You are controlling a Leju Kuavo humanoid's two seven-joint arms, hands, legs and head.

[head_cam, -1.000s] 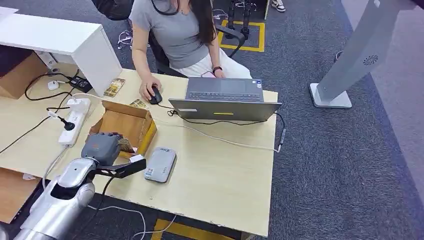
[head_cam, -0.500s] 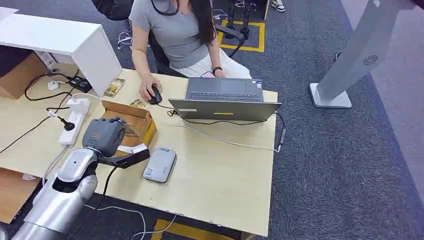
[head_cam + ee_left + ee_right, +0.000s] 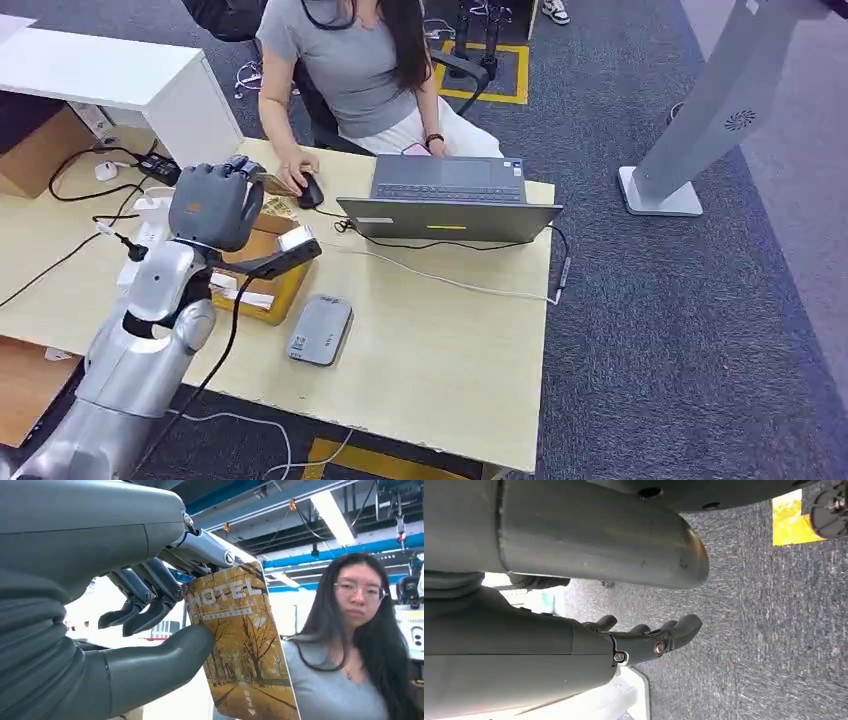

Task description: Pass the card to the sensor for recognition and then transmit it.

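My left hand is raised above the cardboard box and pinches a gold hotel card between thumb and fingers. In the head view only an edge of the card peeks past the hand, close to the person's hand on the mouse. The grey card sensor lies flat on the desk in front of the box, below and to the right of my hand. My right hand hangs beside my body over the carpet, fingers loosely spread and holding nothing.
A person sits across the desk at an open laptop. Cables cross the desk; a power strip lies at the left. More cards lie near a white cabinet. A grey kiosk stand is far right.
My left hand has lifted out of the cardboard box and risen toward the person, carrying the card. The sensor and laptop have not moved.
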